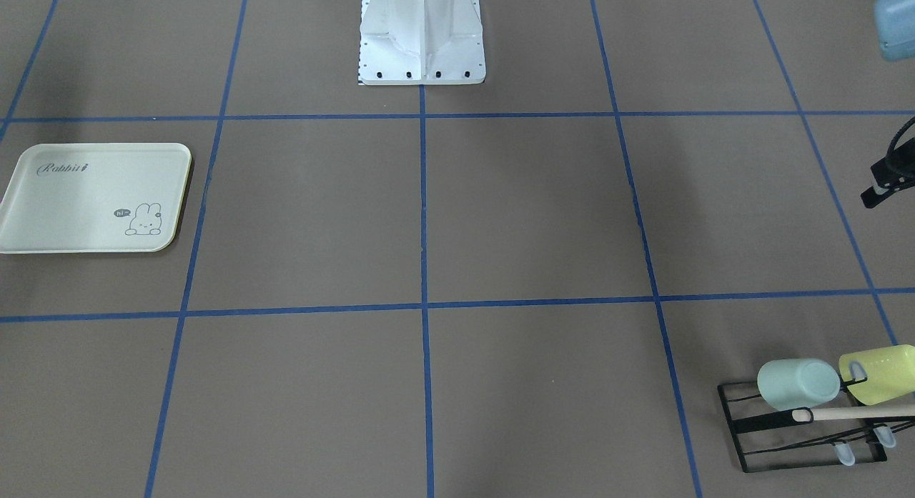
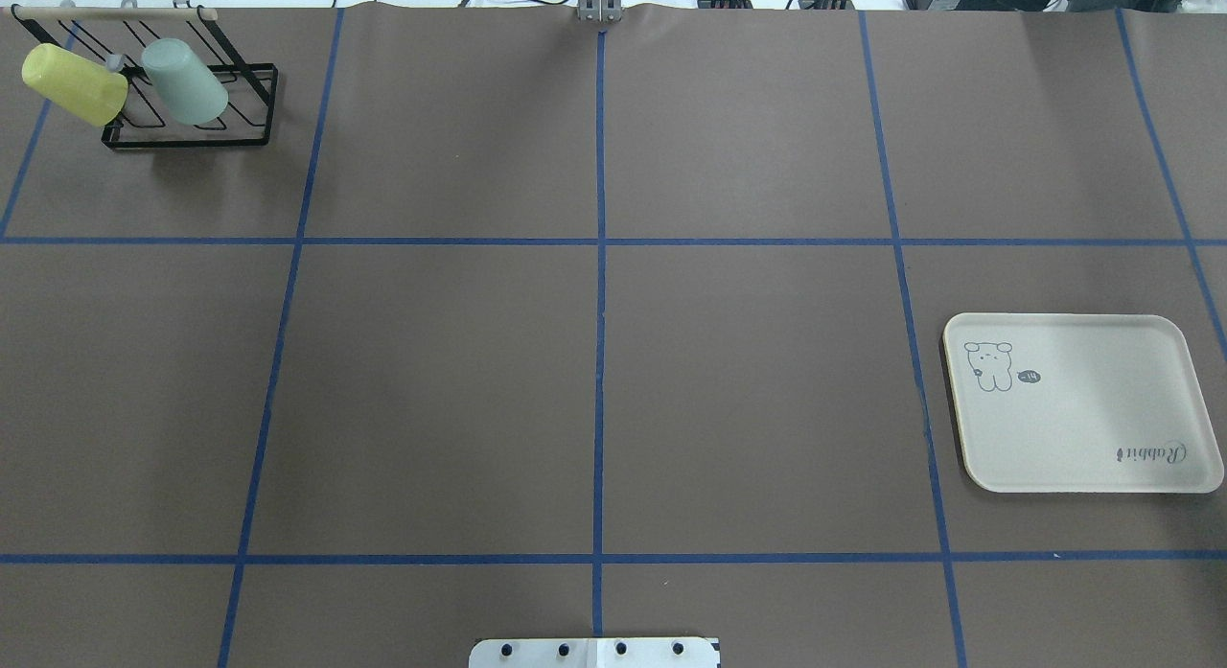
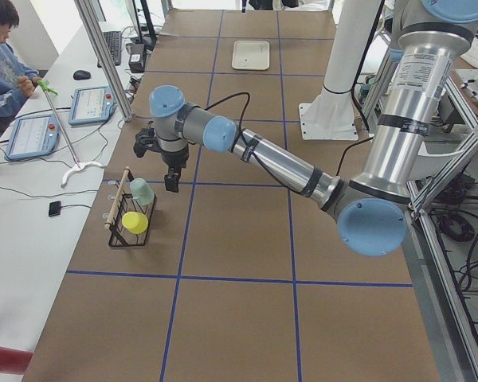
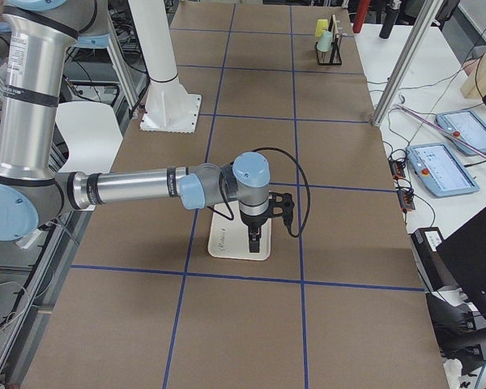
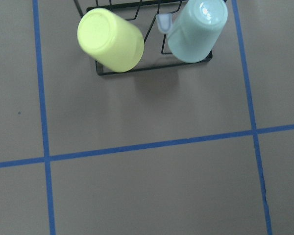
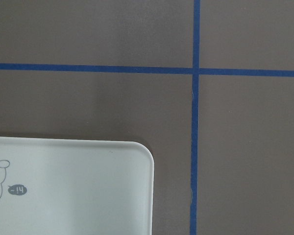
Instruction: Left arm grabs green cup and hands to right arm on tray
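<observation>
Left gripper [image 3: 170, 183] hovers near the black wire rack [image 2: 240, 107], clear of the green cup [image 2: 187, 81]; can't tell how wide it is. Green cup sits tilted, base up, on the rack beside the yellow-green cup [image 2: 72, 83]. Right gripper [image 4: 254, 241] hangs over the tray [image 2: 1083, 428]; width likewise unreadable.

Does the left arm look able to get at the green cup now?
Probably yes: the left end effector hovers near the rack, and the green cup sits exposed, yellow cup apart.
</observation>
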You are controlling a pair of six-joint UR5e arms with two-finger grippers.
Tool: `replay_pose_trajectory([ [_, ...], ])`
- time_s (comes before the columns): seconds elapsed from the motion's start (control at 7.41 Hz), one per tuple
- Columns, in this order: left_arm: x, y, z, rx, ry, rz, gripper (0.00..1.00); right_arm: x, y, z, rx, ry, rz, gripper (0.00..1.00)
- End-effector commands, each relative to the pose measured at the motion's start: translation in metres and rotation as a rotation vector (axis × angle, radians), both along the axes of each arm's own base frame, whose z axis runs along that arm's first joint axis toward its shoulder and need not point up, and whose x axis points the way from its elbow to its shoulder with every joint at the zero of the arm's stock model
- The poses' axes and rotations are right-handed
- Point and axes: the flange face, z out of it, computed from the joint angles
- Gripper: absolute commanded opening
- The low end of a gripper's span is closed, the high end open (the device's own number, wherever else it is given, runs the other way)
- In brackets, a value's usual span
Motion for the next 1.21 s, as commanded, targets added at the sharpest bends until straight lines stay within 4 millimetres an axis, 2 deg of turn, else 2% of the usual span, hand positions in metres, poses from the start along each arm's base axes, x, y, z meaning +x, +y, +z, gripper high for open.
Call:
replay_pose_trajectory([
  [0.0,0.055,-0.050,-0.035,0.011,-0.060,0.012,1.00,0.000,-0.001,0.002,-0.004,0.001,-0.001,1.00],
  [0.13,0.071,-0.063,-0.033,0.006,-0.066,0.035,1.00,0.000,-0.001,0.003,-0.005,0.002,-0.001,1.00],
  [0.27,0.092,-0.087,-0.046,-0.012,-0.069,0.050,1.00,0.000,-0.001,0.003,-0.004,0.001,-0.001,1.00],
  [0.67,0.115,-0.143,-0.043,-0.046,-0.084,0.061,1.00,0.000,-0.001,0.003,-0.006,0.001,0.001,1.00],
  [0.81,0.118,-0.149,-0.031,-0.051,-0.090,0.057,1.00,0.000,-0.001,0.003,-0.005,0.001,0.001,1.00],
  [1.08,0.135,-0.157,-0.004,-0.061,-0.092,0.044,1.00,-0.001,-0.001,0.003,-0.006,0.000,0.000,1.00],
])
